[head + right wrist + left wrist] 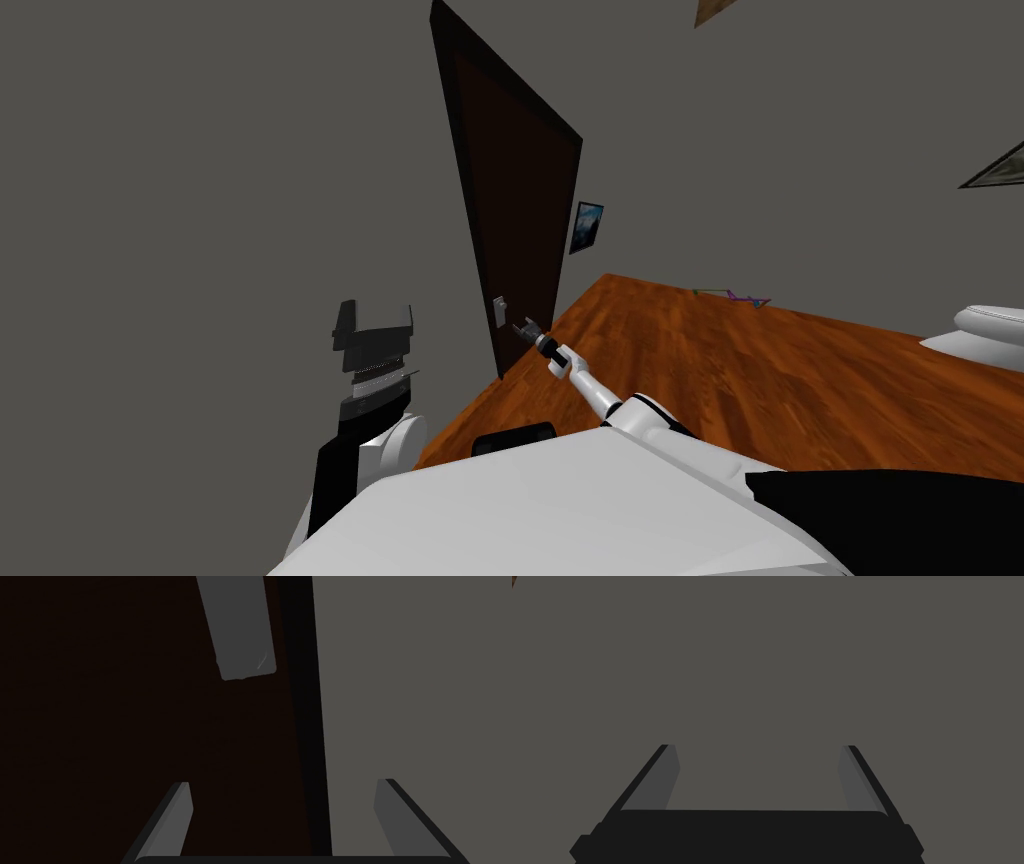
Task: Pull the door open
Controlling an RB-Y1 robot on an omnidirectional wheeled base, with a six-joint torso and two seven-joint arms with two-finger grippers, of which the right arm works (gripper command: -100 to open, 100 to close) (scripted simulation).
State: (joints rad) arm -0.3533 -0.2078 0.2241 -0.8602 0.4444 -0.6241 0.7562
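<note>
Far left, the left arm is raised close to the grey wall. The left jaws are spread wide with nothing between them, facing that flat grey surface.

Moving across, here's the door, tall and very dark brown, set in the wall and shut by the look of it. Low on it sits the grey handle plate.

Just beside that plate, the right arm reaches out over the wooden floor. The right jaws are open and grip nothing. From the wrist, the plate lies ahead of the tips and is not between them. One finger stands before the dark door, the other before grey wall.

Right of the door hangs a small framed picture. At the far right edge sits a white fixture.
</note>
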